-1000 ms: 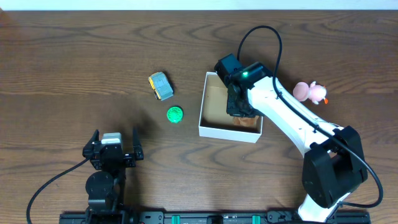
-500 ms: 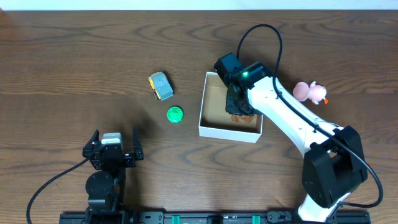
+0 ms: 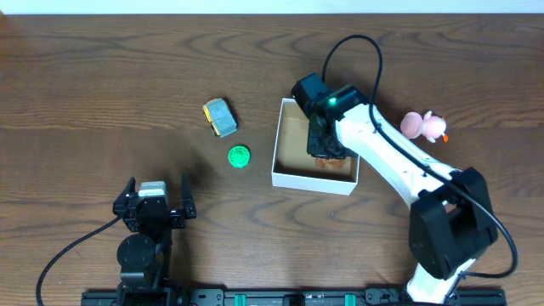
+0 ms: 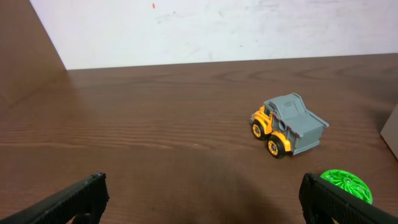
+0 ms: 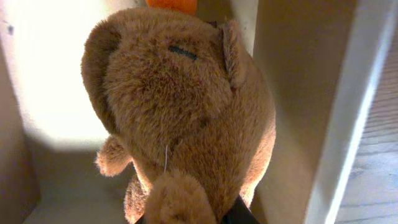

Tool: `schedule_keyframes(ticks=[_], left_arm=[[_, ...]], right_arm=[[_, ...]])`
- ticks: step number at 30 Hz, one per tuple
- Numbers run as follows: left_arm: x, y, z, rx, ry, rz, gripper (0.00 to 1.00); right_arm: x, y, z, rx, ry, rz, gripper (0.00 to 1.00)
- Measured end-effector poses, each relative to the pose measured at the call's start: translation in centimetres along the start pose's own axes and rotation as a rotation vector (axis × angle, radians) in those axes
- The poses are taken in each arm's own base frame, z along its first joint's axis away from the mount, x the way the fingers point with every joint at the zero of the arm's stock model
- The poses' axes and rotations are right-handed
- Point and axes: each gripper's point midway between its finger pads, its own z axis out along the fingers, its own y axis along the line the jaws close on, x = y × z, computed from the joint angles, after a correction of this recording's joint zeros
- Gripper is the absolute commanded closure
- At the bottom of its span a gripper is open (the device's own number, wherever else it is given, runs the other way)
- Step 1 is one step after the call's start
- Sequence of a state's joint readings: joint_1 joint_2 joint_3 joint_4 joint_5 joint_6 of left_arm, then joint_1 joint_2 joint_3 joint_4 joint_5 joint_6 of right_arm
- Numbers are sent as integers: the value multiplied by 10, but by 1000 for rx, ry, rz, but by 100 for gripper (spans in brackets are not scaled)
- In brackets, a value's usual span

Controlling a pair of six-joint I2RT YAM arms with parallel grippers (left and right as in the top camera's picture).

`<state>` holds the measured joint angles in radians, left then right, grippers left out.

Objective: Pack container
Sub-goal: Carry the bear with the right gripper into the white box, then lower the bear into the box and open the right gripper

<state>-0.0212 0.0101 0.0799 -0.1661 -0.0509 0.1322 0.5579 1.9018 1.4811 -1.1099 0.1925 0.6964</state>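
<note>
right gripper (image 3: 326, 146): down inside the container, jaws closed on a brown plush toy; only the dark fingertips (image 5: 244, 215) show at the bottom edge of the wrist view, either side of the plush.
brown plush toy (image 5: 186, 112): fuzzy, fills the wrist view; one thin dark stitched eye, a small ear, a stubby paw on its left. from overhead only a brown patch shows under the wrist. cannot tell if it rests on the box floor.
orange bit (image 5: 171, 4): touches the top of the plush at the frame edge; too cut off to name.
container (image 3: 313, 181): small square box, white walls and rim, plain brown inside, open top. sits flat on the table, right of centre. the plush is in its near right part, close to the right wall (image 5: 292, 93).
right arm: white, reaches from the near right edge over the box's right rim.
pink toy (image 3: 423, 126): on the table right of the box, apart from it, beyond the arm.
green disc (image 3: 239, 156): left of the box, near it, not touching.
toy truck (image 3: 220, 117): yellow with grey bed, just far of the disc, upright on its wheels.
left gripper (image 3: 156, 189): near left, jaws spread wide, nothing between them; faces the truck and disc, well apart from both.
table (image 3: 102, 85): dark wood grain.
</note>
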Motion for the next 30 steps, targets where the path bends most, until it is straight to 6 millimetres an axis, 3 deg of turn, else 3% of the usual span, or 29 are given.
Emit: schedule_keyframes(ticks=[4, 30], left_arm=[[0, 0, 0, 0, 0, 0, 2], [0, 0, 0, 0, 0, 0, 2]], right_arm=[[3, 1, 7, 10, 21, -4, 98], [6, 2, 8, 2, 34, -5, 98]])
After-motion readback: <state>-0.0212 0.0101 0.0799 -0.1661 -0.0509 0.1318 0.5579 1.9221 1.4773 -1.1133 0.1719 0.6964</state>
